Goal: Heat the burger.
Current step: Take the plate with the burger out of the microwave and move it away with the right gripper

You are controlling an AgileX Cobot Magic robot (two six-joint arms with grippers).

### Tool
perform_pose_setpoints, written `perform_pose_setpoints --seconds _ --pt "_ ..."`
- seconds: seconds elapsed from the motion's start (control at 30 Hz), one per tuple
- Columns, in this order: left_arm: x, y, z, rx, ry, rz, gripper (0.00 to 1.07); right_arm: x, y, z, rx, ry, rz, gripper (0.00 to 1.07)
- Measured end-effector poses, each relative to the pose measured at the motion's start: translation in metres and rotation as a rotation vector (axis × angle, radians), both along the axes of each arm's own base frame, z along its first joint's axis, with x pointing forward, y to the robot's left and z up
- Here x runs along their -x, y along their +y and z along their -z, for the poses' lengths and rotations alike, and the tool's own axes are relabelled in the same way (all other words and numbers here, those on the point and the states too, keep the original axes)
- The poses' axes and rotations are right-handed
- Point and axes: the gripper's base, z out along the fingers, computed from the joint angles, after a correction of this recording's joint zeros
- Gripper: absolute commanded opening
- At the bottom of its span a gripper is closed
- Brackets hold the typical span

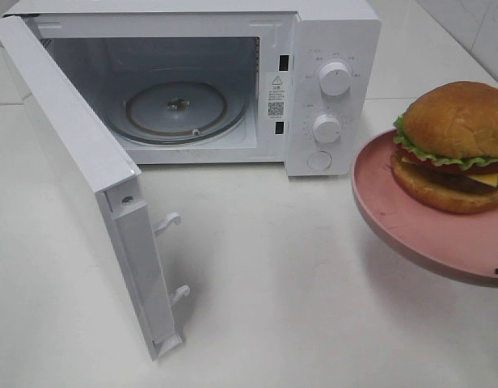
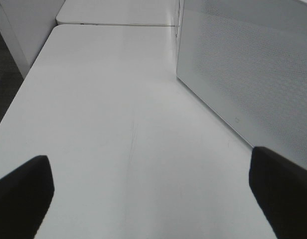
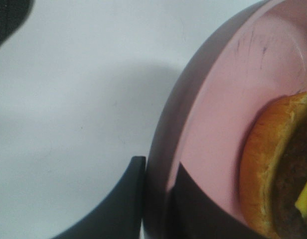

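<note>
The burger (image 1: 455, 145), with golden-brown bun, green lettuce and red-yellow layers, sits on a pink round plate (image 1: 394, 210) held in the air at the right, in front of the microwave's control panel. In the right wrist view my right gripper (image 3: 158, 172) is shut on the rim of the plate (image 3: 218, 124), one finger under it and one on top, with the burger (image 3: 268, 169) close by. My left gripper (image 2: 153, 194) is open and empty above the bare table, beside the microwave door (image 2: 253, 64); it is out of the exterior view.
The white microwave (image 1: 334, 48) stands at the back with its door (image 1: 71, 145) swung wide open to the left and front. Its glass turntable (image 1: 176, 109) is bare. Two knobs and a button are on its right panel. The white table (image 1: 297, 307) lies in front.
</note>
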Motion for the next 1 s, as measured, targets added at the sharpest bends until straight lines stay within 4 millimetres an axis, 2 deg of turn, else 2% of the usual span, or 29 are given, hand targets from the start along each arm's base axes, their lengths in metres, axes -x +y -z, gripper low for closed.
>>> perform_pose_setpoints --seconds 0.3,0.5,0.53,0.6,0.67,0.77,0.83,0.93,1.0 --pt "0.000 0.000 0.000 0.000 0.000 0.000 1.00 -0.005 -0.011 -0.003 0.005 -0.050 0.197 0.02" --pt "0.000 0.000 0.000 0.000 0.000 0.000 1.00 -0.004 -0.023 -0.002 0.031 -0.040 0.378 0.02" --pt "0.000 0.000 0.000 0.000 0.000 0.000 1.00 -0.002 -0.027 -0.002 0.029 -0.035 0.451 0.02" --pt "0.000 0.000 0.000 0.000 0.000 0.000 1.00 -0.002 -0.028 -0.002 0.023 -0.034 0.484 0.02" --pt "0.000 0.000 0.000 0.000 0.000 0.000 1.00 0.000 -0.032 -0.002 -0.001 -0.028 0.604 0.02" --pt "0.000 0.000 0.000 0.000 0.000 0.000 1.00 0.000 -0.034 -0.002 -0.004 -0.030 0.628 0.02" --pt "0.000 0.000 0.000 0.000 0.000 0.000 1.00 0.000 -0.038 -0.003 -0.035 -0.052 0.738 0.02" --pt "0.000 0.000 0.000 0.000 0.000 0.000 1.00 0.000 -0.038 -0.003 -0.042 -0.057 0.760 0.02" --pt "0.000 0.000 0.000 0.000 0.000 0.000 1.00 0.001 -0.042 -0.004 -0.055 -0.071 0.834 0.03"
